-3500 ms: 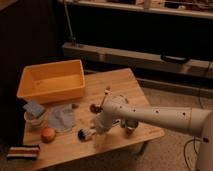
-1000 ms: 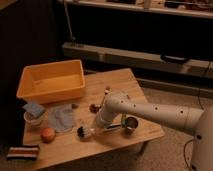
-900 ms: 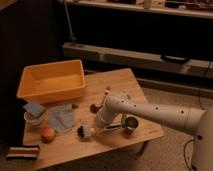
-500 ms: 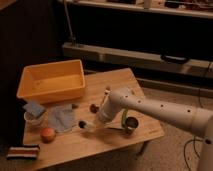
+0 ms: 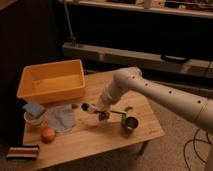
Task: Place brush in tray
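One brush (image 5: 89, 107) held just short of the tray (image 5: 50, 93)
On the white arm (image 5: 150, 90), the pincer (image 5: 102, 109) is clenched on the brush's pale handle, just right of the tray's near right corner. The dark bristle head points back toward the tray but stays outside it. In front of the tray on the tabletop (image 5: 90, 140) lie a grey cloth (image 5: 62, 118), a white bowl (image 5: 33, 120) and an orange fruit (image 5: 47, 134). A dark cup (image 5: 130, 124) stands well to the tray's right.
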`<action>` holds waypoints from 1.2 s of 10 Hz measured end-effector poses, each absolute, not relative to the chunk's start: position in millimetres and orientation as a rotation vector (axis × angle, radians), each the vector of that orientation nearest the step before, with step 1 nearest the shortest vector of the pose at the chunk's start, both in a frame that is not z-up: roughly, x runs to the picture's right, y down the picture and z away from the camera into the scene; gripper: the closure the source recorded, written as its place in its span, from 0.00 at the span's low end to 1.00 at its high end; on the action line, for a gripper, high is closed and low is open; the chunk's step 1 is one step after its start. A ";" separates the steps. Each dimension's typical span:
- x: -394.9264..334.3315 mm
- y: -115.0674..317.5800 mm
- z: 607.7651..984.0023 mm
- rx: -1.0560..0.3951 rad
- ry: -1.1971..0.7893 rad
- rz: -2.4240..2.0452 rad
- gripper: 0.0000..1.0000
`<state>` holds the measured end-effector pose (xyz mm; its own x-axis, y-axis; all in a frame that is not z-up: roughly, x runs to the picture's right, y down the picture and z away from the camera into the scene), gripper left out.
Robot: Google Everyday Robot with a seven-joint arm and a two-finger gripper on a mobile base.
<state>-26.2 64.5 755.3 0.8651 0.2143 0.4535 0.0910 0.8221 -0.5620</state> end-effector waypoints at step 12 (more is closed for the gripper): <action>-201.4 -181.4 793.7 -0.449 -0.589 -0.082 1.00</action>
<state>-201.4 -181.4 793.7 0.8310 0.0515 0.5538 0.2012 0.9005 -0.3856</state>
